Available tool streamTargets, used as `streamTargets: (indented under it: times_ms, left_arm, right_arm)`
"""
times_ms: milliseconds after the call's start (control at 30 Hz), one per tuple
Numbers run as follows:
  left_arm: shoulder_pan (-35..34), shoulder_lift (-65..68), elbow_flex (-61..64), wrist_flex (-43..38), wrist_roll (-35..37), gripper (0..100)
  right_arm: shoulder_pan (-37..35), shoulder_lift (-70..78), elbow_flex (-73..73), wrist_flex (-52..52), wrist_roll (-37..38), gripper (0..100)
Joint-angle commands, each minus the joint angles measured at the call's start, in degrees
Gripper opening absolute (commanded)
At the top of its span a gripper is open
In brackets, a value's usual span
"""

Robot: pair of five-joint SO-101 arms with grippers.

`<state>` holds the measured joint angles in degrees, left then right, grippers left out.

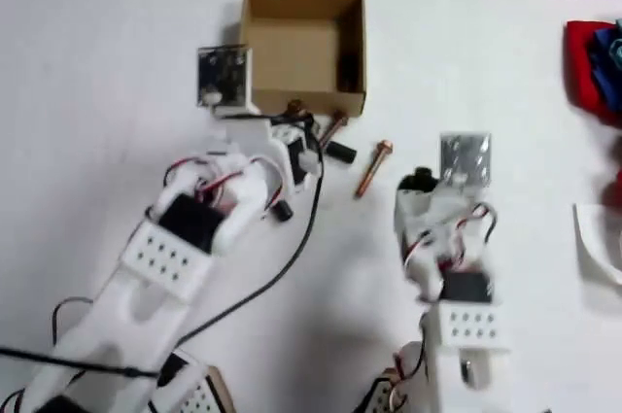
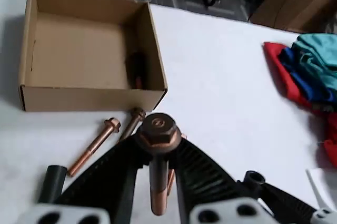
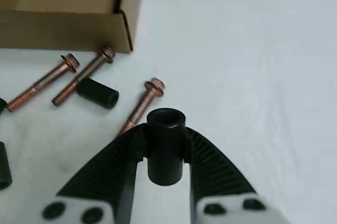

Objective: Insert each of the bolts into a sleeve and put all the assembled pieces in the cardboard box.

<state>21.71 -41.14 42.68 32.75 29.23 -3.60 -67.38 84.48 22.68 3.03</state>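
Observation:
My left gripper (image 2: 158, 147) is shut on a copper bolt (image 2: 157, 167), held head-up just in front of the cardboard box (image 2: 89, 97). In the high view this gripper (image 1: 301, 139) sits at the box's (image 1: 301, 94) near wall. A dark piece (image 2: 138, 70) lies inside the box by its right wall. My right gripper (image 3: 166, 142) is shut on a black sleeve (image 3: 166, 153), bore facing up, right of the loose parts (image 1: 420, 183). Three loose bolts (image 3: 141, 106) (image 3: 83, 76) (image 3: 42, 81) and a sleeve (image 3: 98, 93) lie on the table near the box.
The white table (image 1: 117, 92) carries a red and blue cloth pile (image 1: 595, 63) at the far right edge. Two more black sleeves (image 2: 51, 183) (image 2: 254, 178) lie beside the left gripper. A black cable (image 1: 292, 258) runs from the left arm across the table.

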Motion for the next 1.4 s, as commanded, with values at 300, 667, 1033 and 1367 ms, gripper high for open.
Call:
streamTargets:
  times_ms: [300,667,1033,1367]
  left_arm:
    - [8.35,-9.49,0.75,-8.88,-3.16,3]
    - [14.59,-3.6,-5.58,-10.02,-10.64,3]
    - [14.51,7.65,-15.16,-10.11,-10.55,3]
    - [16.0,8.53,-14.37,-10.02,-10.46,3]
  right_arm:
    - [-4.18,-34.42,12.66,0.92,-11.08,2.1]
    - [-7.69,-28.18,12.84,-3.03,-0.97,2.1]
    - [-7.69,-31.96,12.84,-2.95,-0.7,2.1]
    - [-7.78,-34.42,12.66,-0.75,-0.7,2.1]
